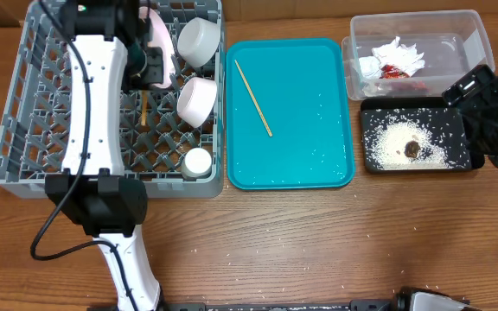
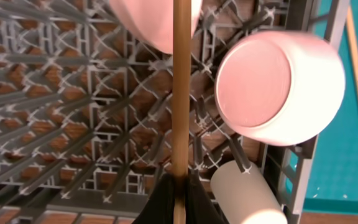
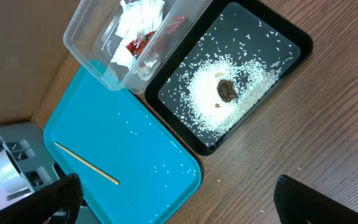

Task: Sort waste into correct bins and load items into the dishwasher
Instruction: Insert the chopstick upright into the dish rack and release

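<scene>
- Dish rack (image 1: 7,112), far-left corner. White cup (image 1: 197,162) on its near side and two bowls (image 1: 195,98) beyond, tipped between the pegs, probably for draining.
- Black tray (image 1: 371,130), right edge. Holds rice (image 1: 392,142) and a brown lump (image 1: 412,149), apparently the food waste.
- Right gripper (image 3: 185,202), beside the black tray. Fingers spread, empty.
- Teal tray (image 1: 318,164), centre. One chopstick (image 1: 253,98), not yet loaded.
- Left gripper (image 2: 179,190), over the rack. Clamped on a wooden chopstick (image 2: 180,93), aimed between the pegs.
- Clear tub (image 1: 465,26), far-right corner. Holds the napkin (image 1: 400,53) and wrapper (image 1: 396,73), the dry waste.
</scene>
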Available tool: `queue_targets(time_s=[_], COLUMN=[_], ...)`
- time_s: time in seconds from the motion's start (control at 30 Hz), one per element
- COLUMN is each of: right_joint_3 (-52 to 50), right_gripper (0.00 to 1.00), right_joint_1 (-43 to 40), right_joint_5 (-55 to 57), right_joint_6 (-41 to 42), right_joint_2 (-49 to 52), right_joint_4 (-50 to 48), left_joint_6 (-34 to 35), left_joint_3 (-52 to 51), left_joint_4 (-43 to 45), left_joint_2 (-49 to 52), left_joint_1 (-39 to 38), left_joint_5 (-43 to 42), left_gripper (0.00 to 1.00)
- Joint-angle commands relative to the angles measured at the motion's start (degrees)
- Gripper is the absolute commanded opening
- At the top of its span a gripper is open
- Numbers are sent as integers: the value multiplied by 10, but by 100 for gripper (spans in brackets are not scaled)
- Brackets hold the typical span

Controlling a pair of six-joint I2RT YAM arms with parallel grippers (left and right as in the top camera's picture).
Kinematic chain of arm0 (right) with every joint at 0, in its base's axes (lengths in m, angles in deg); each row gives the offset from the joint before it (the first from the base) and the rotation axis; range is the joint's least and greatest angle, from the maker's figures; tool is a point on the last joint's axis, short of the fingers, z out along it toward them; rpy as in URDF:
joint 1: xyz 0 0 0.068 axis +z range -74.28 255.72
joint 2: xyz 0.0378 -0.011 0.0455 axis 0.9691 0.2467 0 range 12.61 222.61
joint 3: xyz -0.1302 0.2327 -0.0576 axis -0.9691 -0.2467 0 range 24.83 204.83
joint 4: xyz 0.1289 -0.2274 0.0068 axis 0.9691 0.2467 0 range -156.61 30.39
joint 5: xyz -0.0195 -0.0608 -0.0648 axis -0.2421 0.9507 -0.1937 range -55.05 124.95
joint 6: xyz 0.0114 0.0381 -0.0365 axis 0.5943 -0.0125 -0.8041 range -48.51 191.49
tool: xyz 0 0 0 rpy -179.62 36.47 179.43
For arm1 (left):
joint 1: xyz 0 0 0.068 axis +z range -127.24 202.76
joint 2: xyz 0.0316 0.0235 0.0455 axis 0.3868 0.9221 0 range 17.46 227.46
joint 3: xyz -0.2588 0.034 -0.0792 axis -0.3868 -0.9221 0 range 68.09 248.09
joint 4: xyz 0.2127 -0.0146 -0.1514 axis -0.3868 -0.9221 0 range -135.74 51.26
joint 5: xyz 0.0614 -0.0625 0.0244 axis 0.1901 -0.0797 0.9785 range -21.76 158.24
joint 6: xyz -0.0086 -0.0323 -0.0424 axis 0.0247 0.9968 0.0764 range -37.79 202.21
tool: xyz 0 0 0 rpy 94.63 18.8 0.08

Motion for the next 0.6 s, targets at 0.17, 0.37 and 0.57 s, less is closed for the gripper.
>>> queue_targets(time_s=[0.17, 0.37, 0.57], right_joint_3=[8, 8, 8], right_gripper=[100, 100, 100], right_joint_1=[-2, -2, -2], right_joint_5=[5, 5, 5], right_joint_6=[3, 3, 3], right_joint_2=[-4, -4, -4], right_joint_4=[-2, -2, -2], left_joint_6=[-21, -21, -21], left_joint_3=[-138, -199, -203], left_joint_4=[48, 68, 68], left_joint_2=[9, 9, 9], left_joint_1=[-8, -8, -8], left_joint_5=[19, 23, 23], left_gripper=[4, 4, 58])
